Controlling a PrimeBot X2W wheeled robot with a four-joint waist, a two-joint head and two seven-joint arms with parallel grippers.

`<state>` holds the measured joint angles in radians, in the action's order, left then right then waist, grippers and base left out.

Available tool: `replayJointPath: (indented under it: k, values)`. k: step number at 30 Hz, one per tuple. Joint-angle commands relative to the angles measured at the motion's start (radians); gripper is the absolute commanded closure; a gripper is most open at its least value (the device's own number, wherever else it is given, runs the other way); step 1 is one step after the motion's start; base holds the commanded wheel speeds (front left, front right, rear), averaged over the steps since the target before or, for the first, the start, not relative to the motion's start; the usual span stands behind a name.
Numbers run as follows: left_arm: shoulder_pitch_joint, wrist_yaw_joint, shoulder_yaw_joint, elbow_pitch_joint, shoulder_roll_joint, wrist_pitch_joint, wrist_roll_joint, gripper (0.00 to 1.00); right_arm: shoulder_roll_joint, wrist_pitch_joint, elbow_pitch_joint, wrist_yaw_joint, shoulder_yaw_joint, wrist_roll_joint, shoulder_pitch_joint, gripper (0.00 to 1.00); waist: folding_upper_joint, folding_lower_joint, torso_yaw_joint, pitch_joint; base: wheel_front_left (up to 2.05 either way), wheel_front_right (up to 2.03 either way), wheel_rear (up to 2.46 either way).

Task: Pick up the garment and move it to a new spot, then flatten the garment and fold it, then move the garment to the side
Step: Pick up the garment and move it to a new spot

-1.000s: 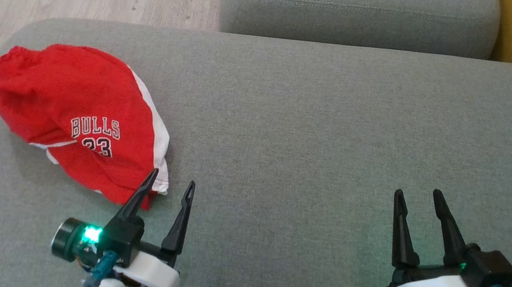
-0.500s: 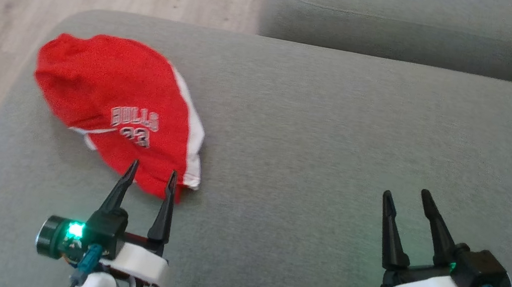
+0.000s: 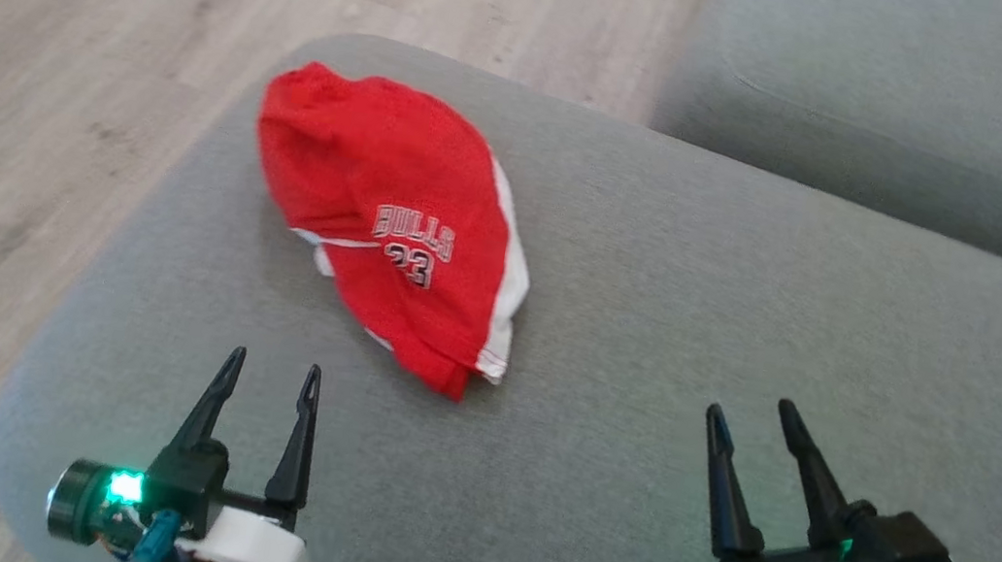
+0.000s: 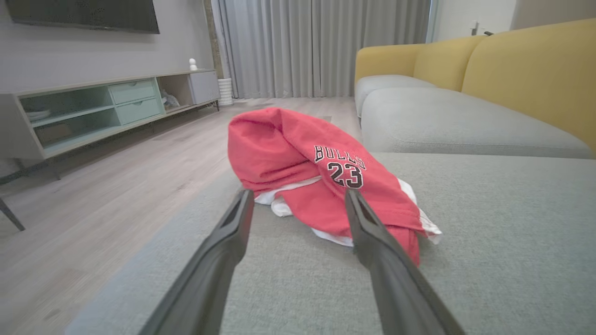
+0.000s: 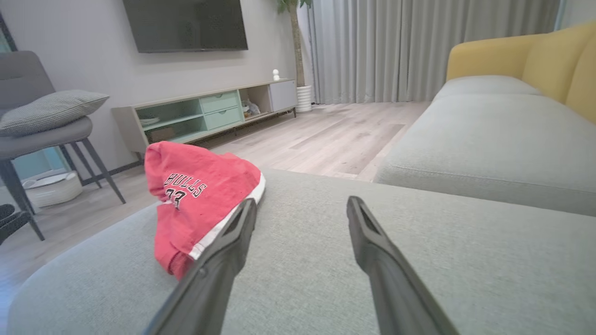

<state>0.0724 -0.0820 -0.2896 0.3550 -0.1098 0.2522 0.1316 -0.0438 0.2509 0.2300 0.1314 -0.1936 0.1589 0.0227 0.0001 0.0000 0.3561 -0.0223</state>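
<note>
1. Since the garment [image 3: 391, 226] had not yet been picked up, both grippers hung low over the near part of the cushion [image 3: 748, 335] with fingers pointing forward. The left gripper [image 3: 276, 360] and right gripper [image 3: 750, 406] were spread wide and held nothing.
2. The garment lay crumpled near the cushion's far-left corner, ahead and a little right of the left gripper, touching neither.
3. That placing seemed to favour a reach by the left arm, as the right gripper was well apart.
4. In the head view its long axis ran diagonally. The bunched end sat by the left edge, and the narrow, white-trimmed end pointed toward the near middle. The "BULLS 23" print faced up.
</note>
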Motion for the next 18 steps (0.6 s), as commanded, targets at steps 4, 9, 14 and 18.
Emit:
replayJointPath:
  k: [4, 9, 14, 18]
  values:
    - [0.026, 0.006, 0.043, -0.027, -0.001, 0.010, -0.013, 0.00, -0.006, 0.011, -0.025, -0.001, -0.037, 0.011, -0.014, 0.00, -0.0001, 0.0000, 0.067, -0.026, 0.00, 0.00, 0.00]
    - [0.019, 0.013, 0.049, -0.029, 0.001, 0.010, -0.022, 0.00, -0.006, 0.011, -0.018, -0.001, -0.054, 0.009, -0.009, 0.00, -0.0001, 0.0000, 0.100, -0.026, 0.00, 0.00, 0.00]
    - [0.021, 0.013, 0.054, -0.036, 0.003, 0.010, -0.033, 0.00, -0.006, 0.011, -0.018, -0.001, -0.047, 0.007, -0.018, 0.00, -0.0001, 0.0000, 0.105, -0.008, 0.00, 0.00, 0.00]
    - [0.043, 0.028, 0.051, -0.037, -0.009, 0.010, -0.049, 0.00, -0.006, 0.011, -0.017, -0.001, -0.044, -0.004, -0.032, 0.00, -0.0001, 0.0000, 0.089, 0.022, 0.00, 0.00, 0.00]
